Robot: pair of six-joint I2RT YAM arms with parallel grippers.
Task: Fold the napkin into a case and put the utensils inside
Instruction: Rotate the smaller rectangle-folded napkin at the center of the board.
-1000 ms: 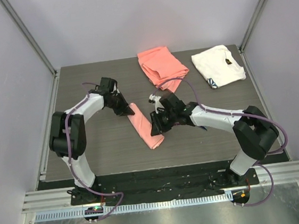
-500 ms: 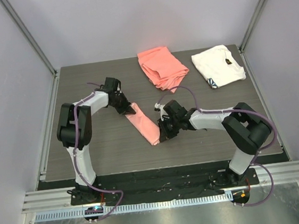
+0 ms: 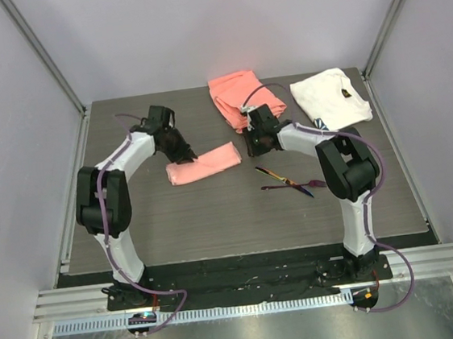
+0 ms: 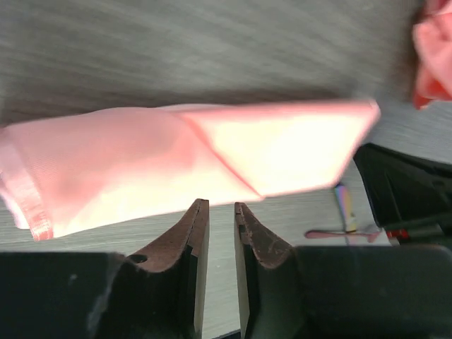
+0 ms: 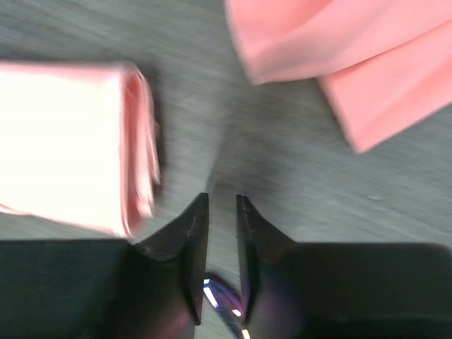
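Note:
The case [image 3: 203, 164], a narrow folded pocket of glossy pale-pink napkin, lies crosswise on the table. It also shows in the left wrist view [image 4: 212, 159] and the right wrist view [image 5: 63, 141]. My left gripper [image 3: 184, 154] is above it, left of the middle, its fingers [image 4: 200, 233] a narrow slit apart with nothing between them. My right gripper [image 3: 254, 145] is just right of the case's right end, also nearly closed and empty [image 5: 222, 198]. The two utensils, one dark purple and one multicoloured, lie crossed on the table right of the case, and one shows below the right fingers [image 5: 226, 304].
A thicker coral-orange cloth [image 3: 243, 99] lies at the back middle, close behind my right gripper. A white cloth with a dark mark [image 3: 331, 100] lies at the back right. The dark wood-grain table [image 3: 175, 223] has walls around it.
The case has swung from a diagonal to lying crosswise, farther back. Both grippers have moved back with it and no longer hold it. The utensils now show on the table.

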